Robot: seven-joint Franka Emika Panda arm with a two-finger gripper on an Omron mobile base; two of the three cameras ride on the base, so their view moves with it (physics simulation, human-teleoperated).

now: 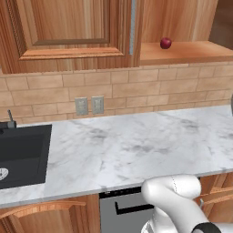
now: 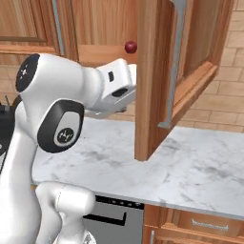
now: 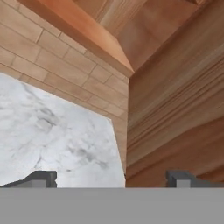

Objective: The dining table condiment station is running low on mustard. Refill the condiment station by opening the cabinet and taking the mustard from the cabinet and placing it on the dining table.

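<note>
Now, from the left base view you look over a grey-veined marble tabletop (image 1: 136,145) with a black sink (image 1: 20,154) set into its left end and a tan tile backsplash (image 1: 136,88) behind it carrying two outlets (image 1: 89,105). Above, the reddish-brown cabinet (image 1: 68,32) shows a closed raised-panel door on the left and an opened compartment on the right, where a small dark red fruit (image 1: 165,43) sits on the shelf (image 1: 191,51); you will find no yellow bottle on the part of that shelf you can see. Turning to the right base view, the cabinet door (image 2: 157,81) stands swung outward over the tabletop, its slim silver bar handle (image 2: 174,71) running down the outer face, and the fruit rests on the shelf behind the arm's wrist. The pincer itself is hidden there behind the door edge and the wrist. Lastly, in the hand view the two dark fingertips (image 3: 41,178) stand far apart at the bottom with nothing between them, so the pincer (image 3: 111,179) is spread wide and empty, close to the door's wooden face on the right, with marble and tile beyond on the left.
</note>
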